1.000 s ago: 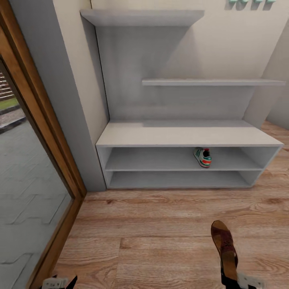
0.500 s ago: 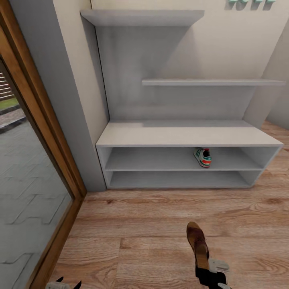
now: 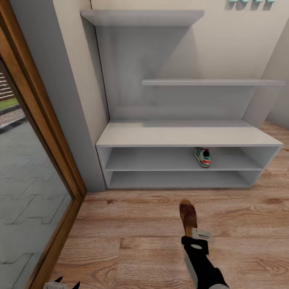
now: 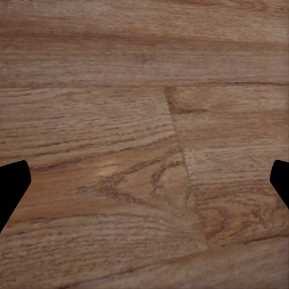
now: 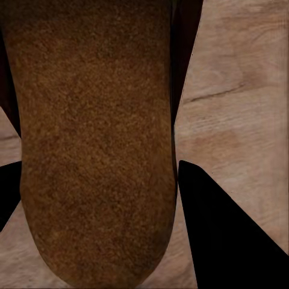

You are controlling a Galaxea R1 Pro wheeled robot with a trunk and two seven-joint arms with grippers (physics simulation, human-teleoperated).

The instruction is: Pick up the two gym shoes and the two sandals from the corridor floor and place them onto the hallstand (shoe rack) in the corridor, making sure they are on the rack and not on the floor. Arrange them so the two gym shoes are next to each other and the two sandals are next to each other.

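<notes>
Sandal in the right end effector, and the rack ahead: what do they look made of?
The sandal looks like brown leather or suede: the right wrist view shows a matte, grainy tan insole. The hallstand looks like painted or laminated board: flat, even light grey with no grain. Both are rendered, so this is uncertain.

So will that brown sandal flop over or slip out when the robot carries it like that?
Probably not floppy: the sandal sticks straight out from the right gripper without drooping, so its sole looks stiff. It might twist or slip a bit, since it seems pinched only at one end. Its rough-looking sole should help the grip.
</notes>
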